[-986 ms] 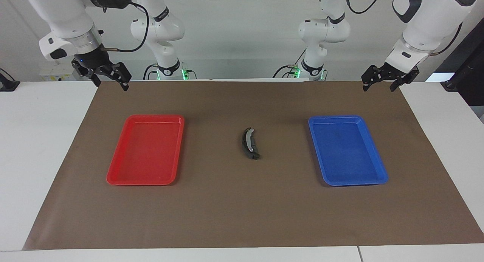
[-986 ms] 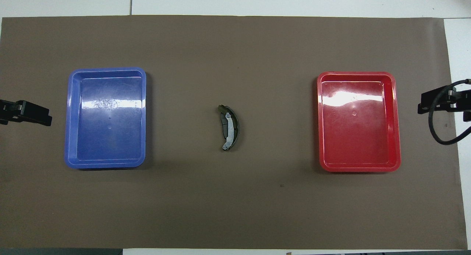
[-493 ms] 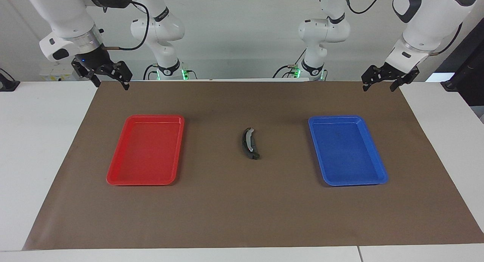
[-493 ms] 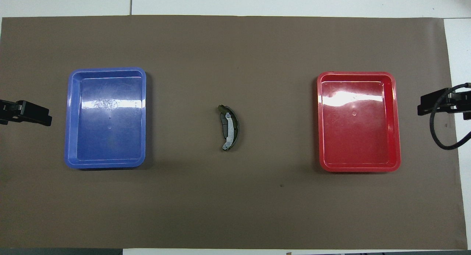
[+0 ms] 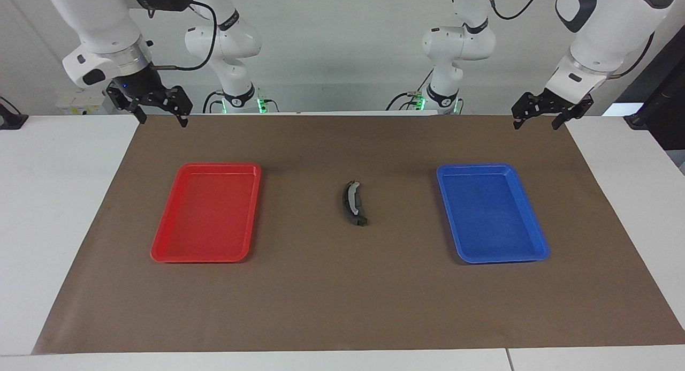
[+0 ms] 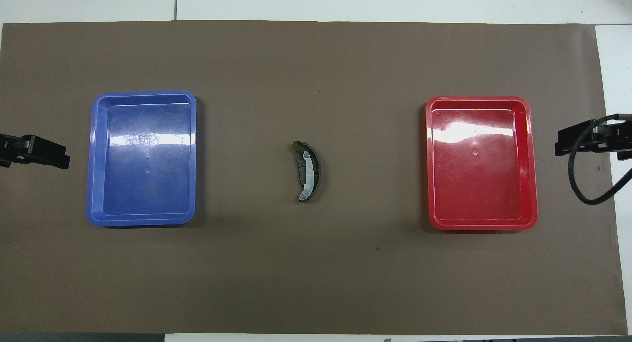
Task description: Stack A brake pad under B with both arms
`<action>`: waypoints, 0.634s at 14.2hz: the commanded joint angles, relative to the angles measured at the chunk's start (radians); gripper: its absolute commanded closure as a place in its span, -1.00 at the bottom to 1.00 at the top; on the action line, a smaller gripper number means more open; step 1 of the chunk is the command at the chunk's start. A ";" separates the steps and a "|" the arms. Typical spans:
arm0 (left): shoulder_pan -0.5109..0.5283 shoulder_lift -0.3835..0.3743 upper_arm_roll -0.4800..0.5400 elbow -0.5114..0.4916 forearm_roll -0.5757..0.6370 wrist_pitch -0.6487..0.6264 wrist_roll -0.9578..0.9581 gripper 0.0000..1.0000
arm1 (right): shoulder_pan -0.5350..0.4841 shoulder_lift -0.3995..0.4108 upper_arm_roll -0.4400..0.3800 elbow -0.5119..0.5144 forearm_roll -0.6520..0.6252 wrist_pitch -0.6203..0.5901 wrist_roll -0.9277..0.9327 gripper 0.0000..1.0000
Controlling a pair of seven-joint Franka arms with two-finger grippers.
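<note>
Right pincer (image 5: 157, 112): open, empty; raised over the mat's short edge at the right arm's end of the table, about midway along it.
Red tray (image 5: 160, 237): lies between the right pincer and the pad stack; nothing is in it.
B (image 5: 351, 199): long crescent with the silver strip up, at the centre of the brown mat (image 5: 342, 307), between the two trays and well apart from both.
A brake pad (image 5: 362, 220): dark piece showing under B at the end farther from the robots; it appears to lie beneath B already, though its outline is hard to separate from B's dark body.
Long axis of B: runs roughly from the robots' side toward the far edge of the mat, so its curved flanks face the two arms' ends of the table.
Blue tray (image 5: 535, 237): lies between the stack and the left pincer; nothing is in it.
Left pincer (image 5: 537, 117): open, empty; raised over the mat's short edge at the left arm's end, about midway along it.
Key relation: the stack lies well apart from both pincers, inward toward the table's middle. Neither arm is clearly nearer.
Judgement: the stack looks complete; no grasp is in progress.
</note>
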 commanded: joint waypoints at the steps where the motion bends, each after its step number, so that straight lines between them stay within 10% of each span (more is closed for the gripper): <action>1: -0.004 0.001 0.004 0.005 0.018 0.002 0.000 -1.00 | -0.002 -0.001 0.010 0.012 -0.024 -0.018 -0.032 -0.99; 9: -0.007 -0.001 0.004 0.005 0.018 0.004 0.005 -1.00 | -0.011 -0.004 0.010 0.005 0.028 -0.011 -0.019 -0.99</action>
